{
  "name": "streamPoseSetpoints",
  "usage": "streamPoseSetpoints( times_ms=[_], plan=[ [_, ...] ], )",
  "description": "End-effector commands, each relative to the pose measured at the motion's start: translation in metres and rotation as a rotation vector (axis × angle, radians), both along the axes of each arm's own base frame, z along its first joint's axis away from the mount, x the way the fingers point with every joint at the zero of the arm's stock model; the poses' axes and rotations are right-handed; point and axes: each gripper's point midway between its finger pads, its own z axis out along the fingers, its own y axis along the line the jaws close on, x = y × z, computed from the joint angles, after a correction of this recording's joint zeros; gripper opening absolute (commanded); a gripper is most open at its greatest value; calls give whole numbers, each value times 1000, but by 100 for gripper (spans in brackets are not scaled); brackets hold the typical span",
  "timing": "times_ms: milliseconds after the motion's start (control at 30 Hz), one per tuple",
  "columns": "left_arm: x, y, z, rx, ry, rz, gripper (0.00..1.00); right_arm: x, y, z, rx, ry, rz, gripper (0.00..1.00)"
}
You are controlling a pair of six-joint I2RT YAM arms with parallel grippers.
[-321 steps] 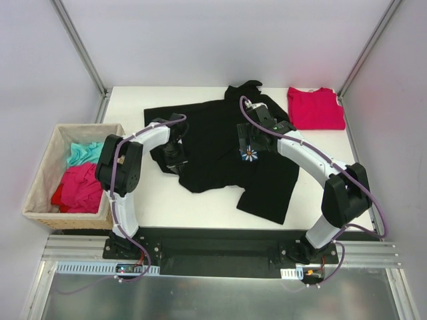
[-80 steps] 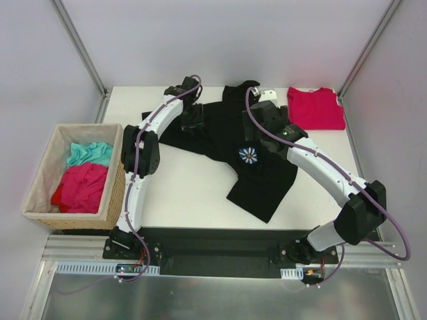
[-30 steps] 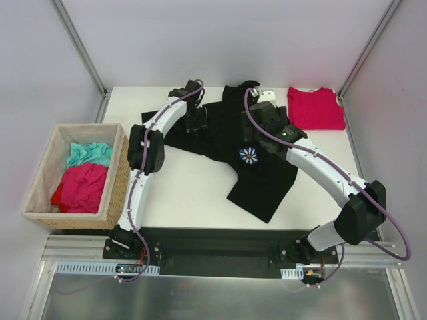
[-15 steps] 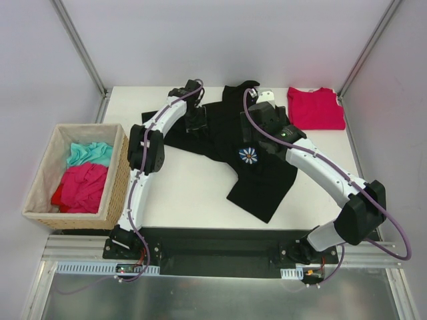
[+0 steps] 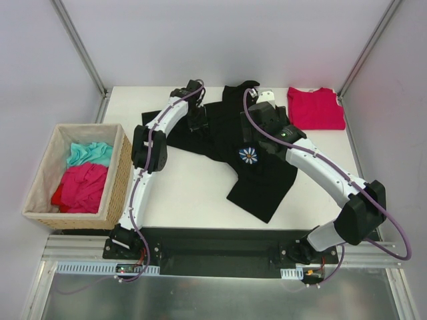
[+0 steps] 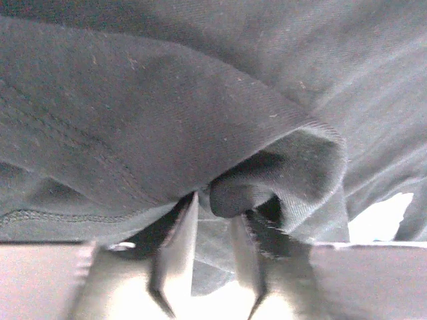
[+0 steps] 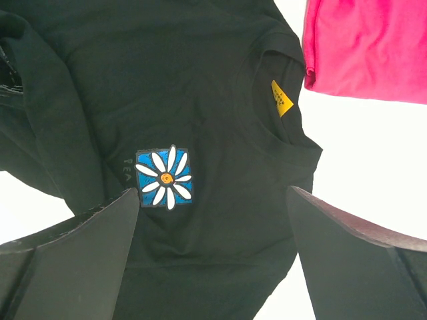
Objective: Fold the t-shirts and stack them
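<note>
- Top external view: the black t-shirt [image 5: 267, 180] lies unfolded and rumpled across the far middle of the tabletop [image 5: 193, 193]. Its body runs at a slant towards the left, and one sleeve points at the far edge.
- Its chest faces up and shows a small daisy emblem [image 5: 248, 155], white petals round an orange centre on a blue square.
- In the right wrist view a yellow tag [image 7: 281, 98] sits inside the round neckline.
- The red t-shirt [image 5: 315, 108] rests in the far right corner as a flat, tidy rectangle. It lies just beside the black shirt's collar, with a strip of bare tabletop showing between them.
- The left gripper [image 6: 213, 213] is over the shirt's far left part. Its fingers [image 6: 177, 247] are drawn close together and nip a rolled fold of the black cloth.
- The right gripper [image 7: 212, 193] hangs above the chest with its fingers spread wide and nothing between them. The daisy is near the left one.
- A woven basket [image 5: 67, 218] stands off the tabletop's left edge, holding teal and pink cloth.
</note>
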Motion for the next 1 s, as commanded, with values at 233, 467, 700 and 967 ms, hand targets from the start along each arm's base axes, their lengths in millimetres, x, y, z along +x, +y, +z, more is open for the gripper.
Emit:
streamPoseSetpoints(
  times_ms=[233, 467, 700, 967],
  plan=[
    [0, 1, -2, -13, 19, 12, 0, -2, -5, 20, 18, -57, -19, 97],
    [-6, 1, -1, -20, 34, 4, 0, -2, -5, 18, 15, -53, -19, 97],
    [-21, 9, 63, -22, -65, -11, 0, -1, -2, 16, 22, -48, -15, 97],
    [-68, 31, 110, 11, -123, -10, 0, -3, 4, 13, 28, -39, 4, 97]
  ],
)
